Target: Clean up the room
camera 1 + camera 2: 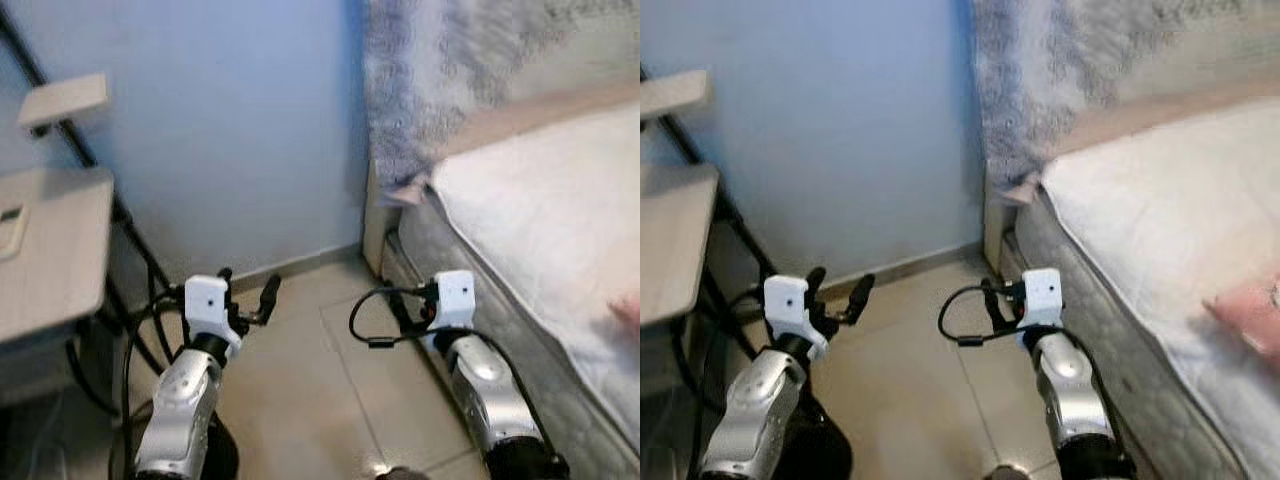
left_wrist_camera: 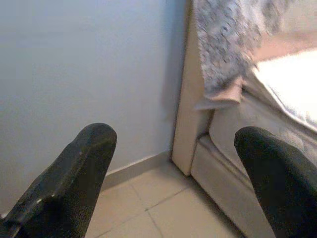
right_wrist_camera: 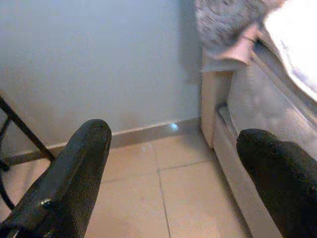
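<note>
Standing in the narrow gap between the pale shelves and the bed [image 1: 480,290], facing the corner. Holding the left gripper [image 1: 248,288] low and forward over the floor tiles [image 1: 300,380], with its black fingers [image 2: 74,168] spread wide apart and pinching nothing. Holding the right gripper [image 3: 173,136] the same way, just beside the grey side of the bed, fingers [image 3: 74,168] spread too, nothing between them. Probably carried open like this to be ready to grab something.

Looking for things to tidy. Spotting a pink thing [image 1: 1250,320] on the white sheet [image 1: 540,220], far over on the right and well apart from both grippers. Too blurry to tell what it is, but likely something that should be put away. Also seeing a grey patterned cloth [image 1: 420,90] hanging down at the head of the bed, maybe left there in a hurry. Passing pale shelves [image 1: 50,250] on the left, close to the left arm. Noticing a black cable [image 1: 365,325] looping by the right wrist.

Probably needing a turn to the right next, with care not to bump the bed or the shelves in so tight a spot.
</note>
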Available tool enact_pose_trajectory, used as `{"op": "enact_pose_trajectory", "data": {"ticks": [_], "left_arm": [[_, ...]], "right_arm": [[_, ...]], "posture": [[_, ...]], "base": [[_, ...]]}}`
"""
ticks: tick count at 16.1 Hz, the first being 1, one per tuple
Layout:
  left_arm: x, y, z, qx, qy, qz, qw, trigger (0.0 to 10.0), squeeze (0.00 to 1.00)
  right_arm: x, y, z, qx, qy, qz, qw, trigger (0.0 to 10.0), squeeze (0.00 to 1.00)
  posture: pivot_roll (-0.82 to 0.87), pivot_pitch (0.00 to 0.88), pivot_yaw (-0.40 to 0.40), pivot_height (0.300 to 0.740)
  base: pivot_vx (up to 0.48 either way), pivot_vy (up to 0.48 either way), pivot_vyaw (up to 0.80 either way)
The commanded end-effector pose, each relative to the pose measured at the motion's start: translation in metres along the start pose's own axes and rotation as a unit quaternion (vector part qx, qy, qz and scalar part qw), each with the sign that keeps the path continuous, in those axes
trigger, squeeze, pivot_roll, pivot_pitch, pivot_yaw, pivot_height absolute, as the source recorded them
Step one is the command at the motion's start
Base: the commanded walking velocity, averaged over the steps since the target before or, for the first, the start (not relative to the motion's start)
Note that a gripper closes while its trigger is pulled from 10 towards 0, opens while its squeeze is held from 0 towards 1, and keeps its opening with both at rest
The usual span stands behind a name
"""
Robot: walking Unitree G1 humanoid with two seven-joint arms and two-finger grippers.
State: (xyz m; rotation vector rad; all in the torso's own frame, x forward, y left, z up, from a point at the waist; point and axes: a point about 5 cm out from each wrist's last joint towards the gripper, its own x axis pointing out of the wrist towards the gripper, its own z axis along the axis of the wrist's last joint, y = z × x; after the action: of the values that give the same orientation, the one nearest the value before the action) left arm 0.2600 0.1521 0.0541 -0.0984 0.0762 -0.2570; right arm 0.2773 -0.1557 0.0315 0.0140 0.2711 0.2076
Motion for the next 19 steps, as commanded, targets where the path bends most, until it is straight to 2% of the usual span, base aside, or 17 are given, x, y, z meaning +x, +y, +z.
{"op": "enact_pose_trajectory", "data": {"ticks": [1, 2, 5, 14, 15, 16, 17, 19], "left_arm": [[0.003, -0.003, 0.001, 0.007, -0.001, -0.014, 1.0, 10.0, 0.0], [0.005, -0.004, 0.003, 0.02, -0.002, -0.019, 1.0, 10.0, 0.0], [0.011, -0.01, 0.004, 0.018, -0.005, -0.042, 0.999, 10.0, 0.0], [0.014, -0.002, 0.007, 0.041, -0.01, -0.038, 0.998, 10.0, 0.0], [0.011, 0.001, 0.004, 0.025, -0.005, -0.026, 0.999, 10.0, 0.0], [0.007, 0.008, -0.001, -0.012, 0.002, 0.0, 1.0, 10.0, 0.0], [-0.004, 0.021, -0.012, -0.066, 0.019, 0.046, 0.997, 10.0, 0.0], [-0.017, 0.025, -0.024, -0.089, 0.038, 0.064, 0.993, 10.0, 0.0]], "right_arm": [[0.0, 0.001, 0.006, -0.003, -0.014, -0.001, 1.0, 10.0, 0.0], [0.0, 0.001, 0.006, -0.002, -0.015, -0.002, 1.0, 10.0, 0.0], [0.002, -0.003, 0.007, -0.005, -0.015, -0.007, 1.0, 10.0, 0.0], [0.007, 0.006, 0.009, -0.018, -0.022, 0.007, 1.0, 10.0, 0.0], [0.005, 0.003, 0.012, -0.008, -0.035, -0.009, 0.999, 10.0, 0.0], [0.003, 0.0, 0.013, -0.003, -0.04, -0.019, 0.999, 10.0, 0.0], [-0.001, -0.001, 0.012, -0.018, -0.034, -0.01, 0.999, 10.0, 0.0], [-0.004, -0.007, 0.008, -0.045, -0.016, -0.007, 0.999, 10.0, 0.0]], "posture": [[-0.19, 0.0, 0.133, 0.74], [-0.19, 0.0, 0.141, 0.74], [-0.19, 0.0, 0.149, 0.74], [-0.17, 0.0, 0.132, 0.74], [-0.17, 0.0, 0.129, 0.74], [-0.18, 0.0, 0.129, 0.74], [-0.19, 0.0, 0.127, 0.74], [-0.19, 0.0, 0.121, 0.74]], "base": [[0.0, 0.352, -0.76], [0.0, 0.0, -0.76], [0.0, -0.459, -0.76], [0.0, 0.0, -0.75], [0.0, 0.0, -0.74], [0.0, 0.0, -0.74], [0.0, 0.0, -0.74], [0.0, 0.0, -0.74]]}}
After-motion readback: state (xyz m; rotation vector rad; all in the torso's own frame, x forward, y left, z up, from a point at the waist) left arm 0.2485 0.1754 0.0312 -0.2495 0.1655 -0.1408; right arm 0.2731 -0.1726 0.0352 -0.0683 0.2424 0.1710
